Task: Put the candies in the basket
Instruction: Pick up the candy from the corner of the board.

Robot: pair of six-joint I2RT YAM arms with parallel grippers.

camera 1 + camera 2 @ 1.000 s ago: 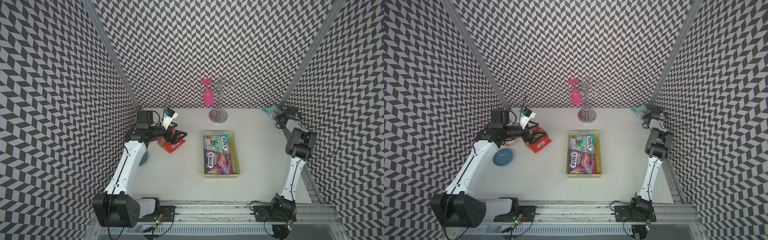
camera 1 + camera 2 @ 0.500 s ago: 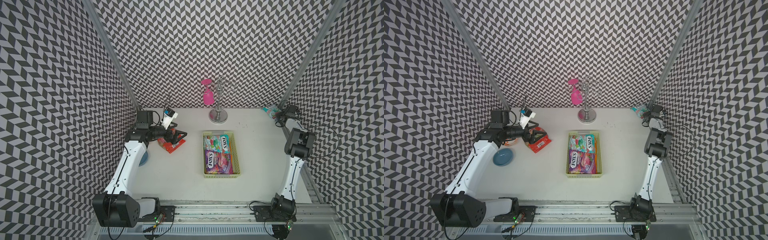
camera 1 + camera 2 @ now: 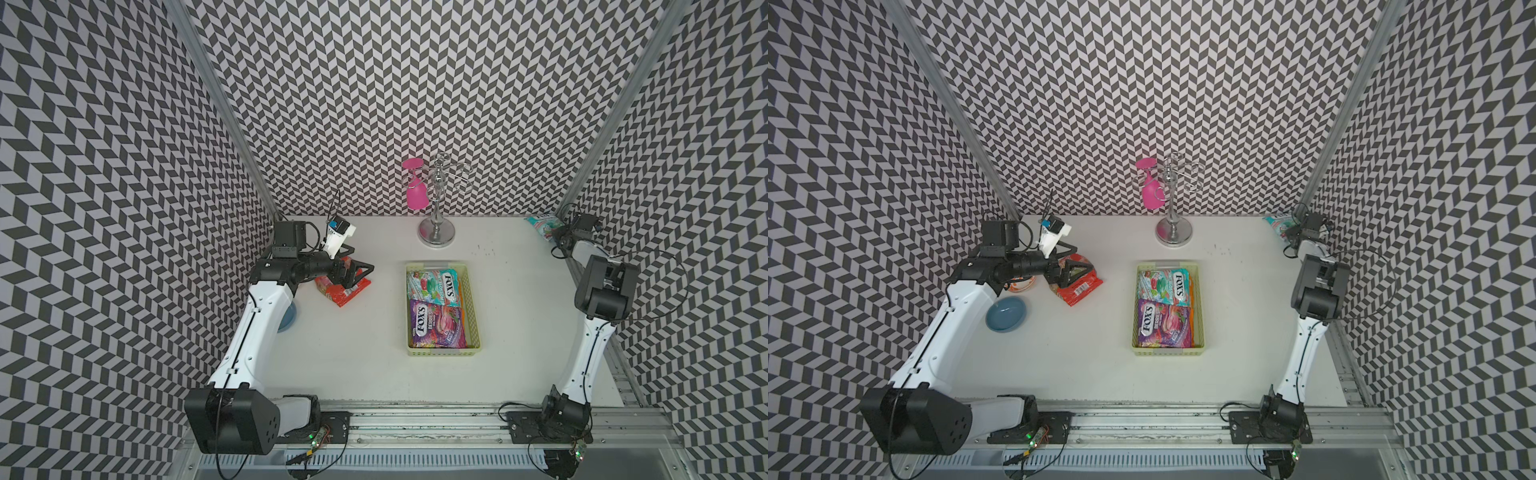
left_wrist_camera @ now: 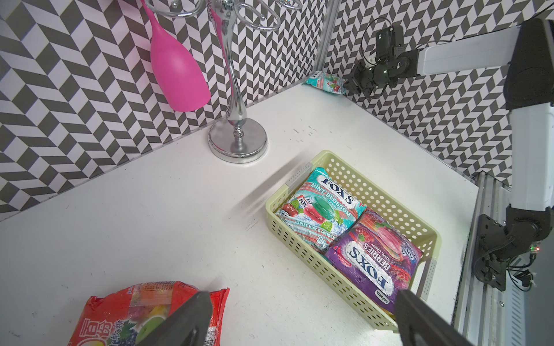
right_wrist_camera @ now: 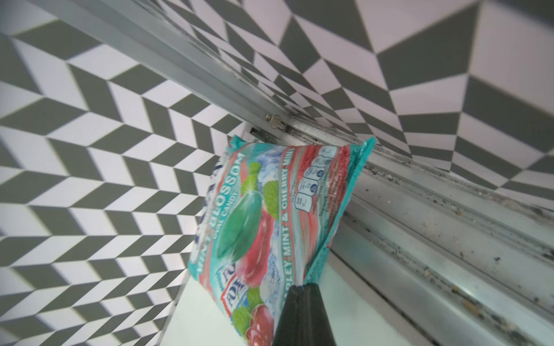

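Nearest, along the bottom edge of both top views, runs the metal rail point(image 3: 415, 419) that carries the two arm bases. Above it, just right of centre in the frame, the basket point(image 3: 444, 352) sits on the white table point(image 3: 353, 353) with its long side running away from the camera. Two candies lie flat on top inside it, the purple bag point(image 3: 436, 328) at the near end and the mint bag point(image 3: 432, 286) at the far end, their edges meeting. Left of centre in a top view a blue bowl point(image 3: 1006, 313) rests beside the left forearm, and just beyond it an orange-patterned bowl point(image 3: 1021, 284) peeks out from behind that arm. Further up, the left gripper point(image 4: 302, 299) hangs over the red bag point(image 3: 345, 296), well apart from the basket. Its fingers point(image 4: 192, 317) are spread wide and hold nothing; one lies over the bag, though whether it touches I cannot tell. At the back wall, top centre, a chrome stand point(image 3: 436, 237) holds a pink glass point(image 3: 417, 195) upside down. Farthest, in the upper right of the frame, the right gripper point(image 5: 302, 292) reaches into the table's back corner, its fingers pressed together on the edge of the corner bag point(image 5: 263, 215) — a teal one, close against the patterned wall.
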